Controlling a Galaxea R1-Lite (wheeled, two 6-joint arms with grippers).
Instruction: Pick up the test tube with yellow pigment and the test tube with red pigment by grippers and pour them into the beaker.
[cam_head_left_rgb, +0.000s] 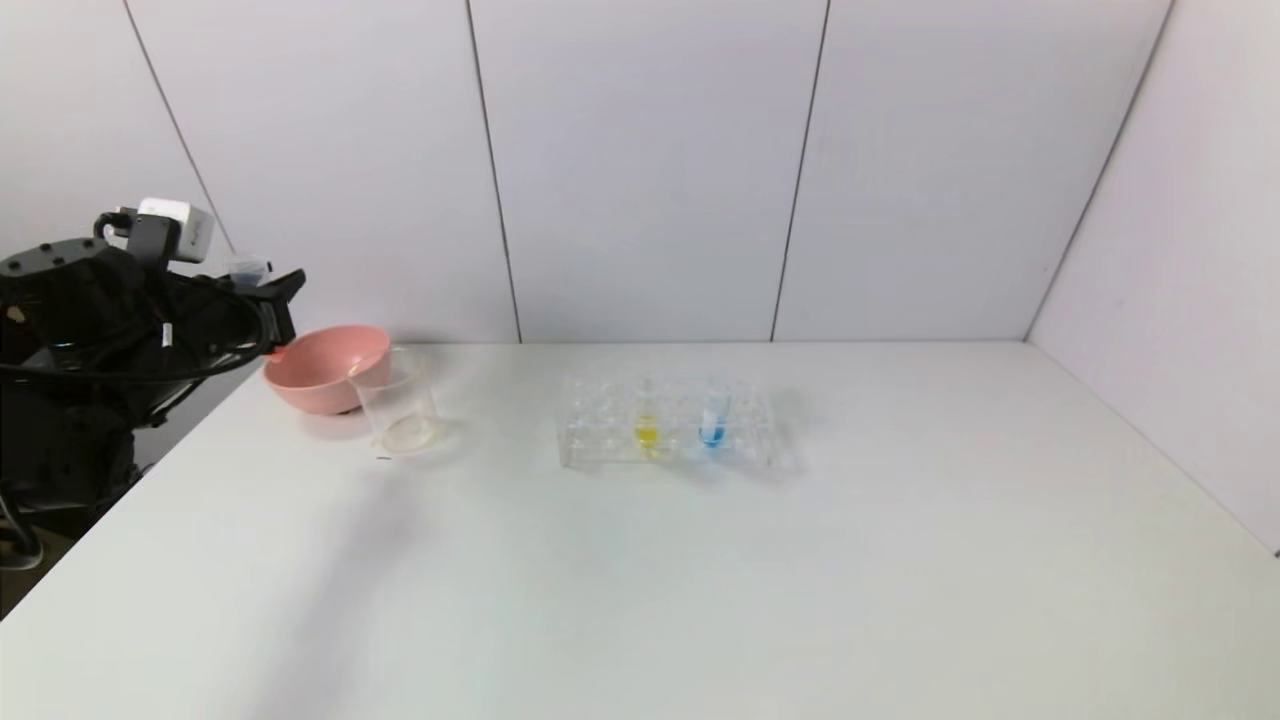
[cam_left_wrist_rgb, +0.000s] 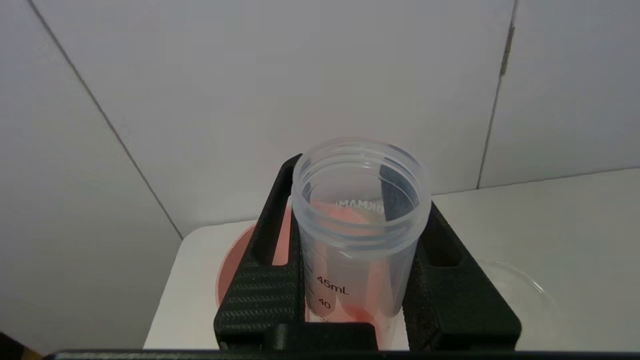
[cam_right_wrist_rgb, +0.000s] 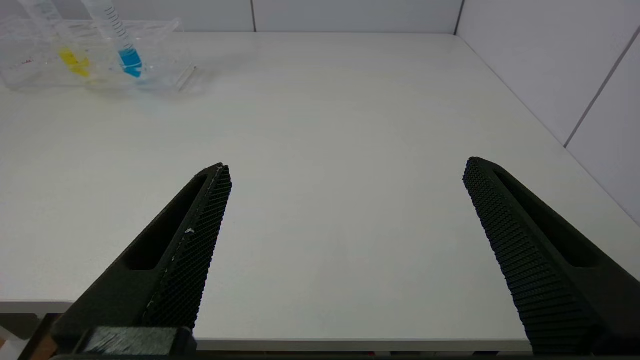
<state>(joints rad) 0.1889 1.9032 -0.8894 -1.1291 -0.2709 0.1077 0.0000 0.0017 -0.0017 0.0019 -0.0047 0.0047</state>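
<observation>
My left gripper (cam_head_left_rgb: 283, 300) is at the table's far left corner, raised over the pink bowl, and is shut on the test tube with red pigment (cam_left_wrist_rgb: 360, 225). The tube stands mouth up between the fingers (cam_left_wrist_rgb: 260, 280), with red liquid at its bottom end; its open mouth also shows in the head view (cam_head_left_rgb: 247, 268). The clear beaker (cam_head_left_rgb: 400, 408) stands on the table just right of the bowl and shows faintly in the left wrist view (cam_left_wrist_rgb: 525, 295). The test tube with yellow pigment (cam_head_left_rgb: 647, 422) stands in the clear rack, and it also shows in the right wrist view (cam_right_wrist_rgb: 70, 55). My right gripper (cam_right_wrist_rgb: 345, 167) is open and empty over the table's front edge.
A pink bowl (cam_head_left_rgb: 325, 368) sits at the far left, touching the beaker. The clear tube rack (cam_head_left_rgb: 600, 430) stands mid-table and also holds a blue-bottomed tube (cam_head_left_rgb: 712, 425). Grey wall panels close the back and the right side.
</observation>
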